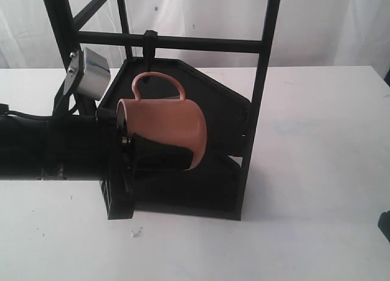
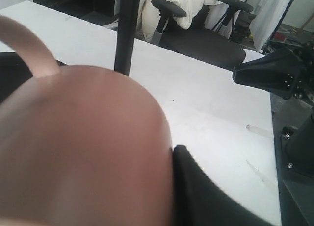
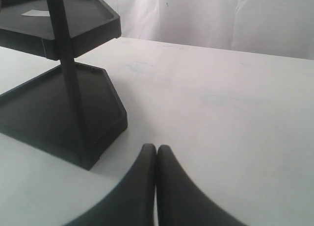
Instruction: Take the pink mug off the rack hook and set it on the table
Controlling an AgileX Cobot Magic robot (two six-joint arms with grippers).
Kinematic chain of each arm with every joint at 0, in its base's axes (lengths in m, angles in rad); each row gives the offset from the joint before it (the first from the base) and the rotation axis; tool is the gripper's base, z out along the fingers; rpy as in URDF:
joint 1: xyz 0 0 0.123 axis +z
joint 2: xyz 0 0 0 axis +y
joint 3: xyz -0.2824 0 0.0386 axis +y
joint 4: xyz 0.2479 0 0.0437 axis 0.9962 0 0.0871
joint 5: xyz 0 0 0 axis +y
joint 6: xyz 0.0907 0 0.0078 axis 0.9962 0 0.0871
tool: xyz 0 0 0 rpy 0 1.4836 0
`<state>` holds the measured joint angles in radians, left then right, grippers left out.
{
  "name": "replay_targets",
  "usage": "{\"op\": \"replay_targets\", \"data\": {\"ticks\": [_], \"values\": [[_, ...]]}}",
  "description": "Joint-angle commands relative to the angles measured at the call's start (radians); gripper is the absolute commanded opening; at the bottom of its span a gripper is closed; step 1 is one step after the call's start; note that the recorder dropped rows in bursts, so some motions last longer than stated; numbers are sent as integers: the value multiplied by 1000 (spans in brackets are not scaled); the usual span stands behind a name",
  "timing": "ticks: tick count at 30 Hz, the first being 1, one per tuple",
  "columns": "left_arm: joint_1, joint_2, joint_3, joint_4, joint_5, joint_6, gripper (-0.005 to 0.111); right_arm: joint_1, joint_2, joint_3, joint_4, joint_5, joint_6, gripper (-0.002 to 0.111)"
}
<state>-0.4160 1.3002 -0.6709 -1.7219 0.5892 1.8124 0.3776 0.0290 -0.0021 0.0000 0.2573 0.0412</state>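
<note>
The pink mug (image 1: 167,119) hangs tilted inside the black rack (image 1: 259,98), mouth toward the left. Its loop handle (image 1: 159,78) is right under the rack hook (image 1: 148,52); I cannot tell whether the two touch. My left gripper (image 1: 177,156) reaches in from the left and is shut on the mug, one black finger (image 2: 196,187) pressed against the mug's wall (image 2: 83,147); the other finger is hidden. The right gripper (image 3: 157,150) is shut and empty, low over the white table (image 3: 221,88), away from the rack.
The rack's two black angular shelves (image 3: 59,103) stand on the table (image 1: 304,232) behind and below the mug, and a rack post (image 2: 126,30) rises just beyond it. A small white scrap (image 1: 136,233) lies by the rack's base. An office chair sits past the table's edge.
</note>
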Motion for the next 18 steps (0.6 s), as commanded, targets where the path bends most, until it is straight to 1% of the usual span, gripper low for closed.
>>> {"op": "replay_targets", "data": {"ticks": [1, 9, 14, 18], "values": [[-5, -16, -5, -22, 8, -7, 0, -9, -3, 2, 0, -9, 1, 0], [-5, -57, -5, -22, 12, -3, 0, -9, -3, 2, 0, -9, 1, 0], [-5, -67, -5, -15, 70, -27, 0, -9, -3, 2, 0, -9, 1, 0], [-5, -67, -5, 97, 74, -93, 0, -9, -3, 2, 0, -9, 1, 0]]}}
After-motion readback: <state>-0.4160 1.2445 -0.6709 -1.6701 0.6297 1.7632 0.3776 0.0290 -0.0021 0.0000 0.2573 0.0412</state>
